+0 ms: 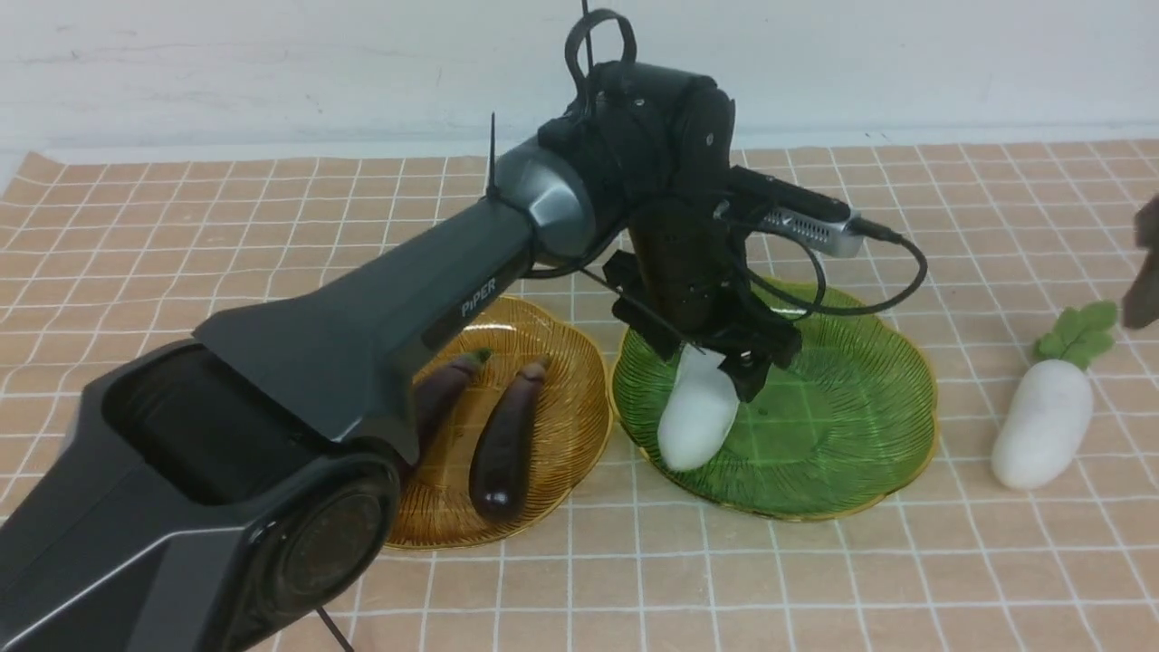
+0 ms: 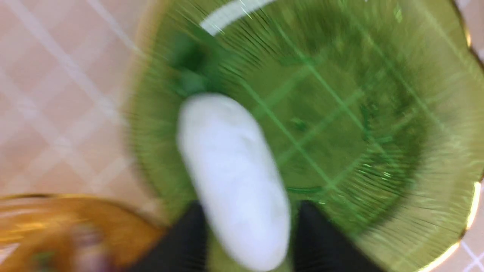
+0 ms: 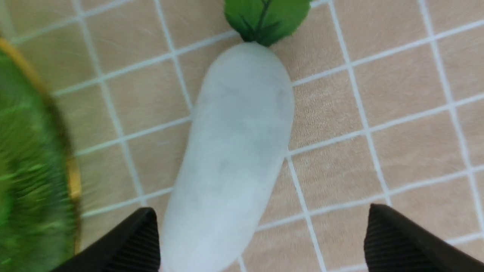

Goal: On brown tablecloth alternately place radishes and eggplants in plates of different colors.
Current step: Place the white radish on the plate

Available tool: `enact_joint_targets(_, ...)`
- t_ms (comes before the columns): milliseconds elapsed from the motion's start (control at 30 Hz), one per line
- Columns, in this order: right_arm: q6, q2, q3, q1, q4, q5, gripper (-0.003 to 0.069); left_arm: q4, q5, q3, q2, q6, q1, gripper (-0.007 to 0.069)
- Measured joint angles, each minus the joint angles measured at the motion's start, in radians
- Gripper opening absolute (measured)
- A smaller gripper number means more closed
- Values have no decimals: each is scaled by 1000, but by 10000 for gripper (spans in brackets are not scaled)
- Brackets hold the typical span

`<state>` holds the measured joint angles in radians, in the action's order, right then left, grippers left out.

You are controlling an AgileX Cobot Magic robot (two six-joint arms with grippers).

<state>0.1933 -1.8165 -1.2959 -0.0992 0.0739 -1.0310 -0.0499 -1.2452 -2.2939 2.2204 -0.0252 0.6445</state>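
Observation:
On the brown tablecloth (image 1: 272,226), the amber plate (image 1: 579,398) holds two purple eggplants (image 1: 505,439), one partly behind my left arm (image 1: 439,389). A white radish (image 1: 695,412) lies in the left part of the green plate (image 1: 842,426). My left gripper (image 1: 715,362) hovers just over its far end. In the blurred left wrist view its dark fingers (image 2: 317,238) stand either side of the radish (image 2: 230,170), slightly parted. A second radish (image 1: 1043,421) lies on the cloth to the right. My open right gripper (image 3: 264,241) is above it (image 3: 234,151).
The white wall runs along the far edge of the cloth. My left arm's dark body (image 1: 272,426) covers the near left of the front view. The green plate's gold rim (image 3: 72,177) lies close beside the second radish.

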Motion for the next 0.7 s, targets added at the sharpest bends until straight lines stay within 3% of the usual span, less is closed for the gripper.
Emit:
enact_joint_targets(100,2,-74,0,-1,35,25,679,61,-2,0,-81,0,0,69)
enact_joint_targets(167,-1,-101,-4,0,80,59,652,95,-4,0,-170,0,0,11)
enact_joint_targets(267,-16,-136,-4,-1,88,74,591,103,-8,0,-245,0,0,-3)
enact_joint_targets(367,-36,-146,-4,-2,96,74,474,104,-10,0,-298,0,0,-3)
enact_joint_targets(700,-78,-126,-117,-1,135,-75,476,145,-24,0,-382,0,0,-3)
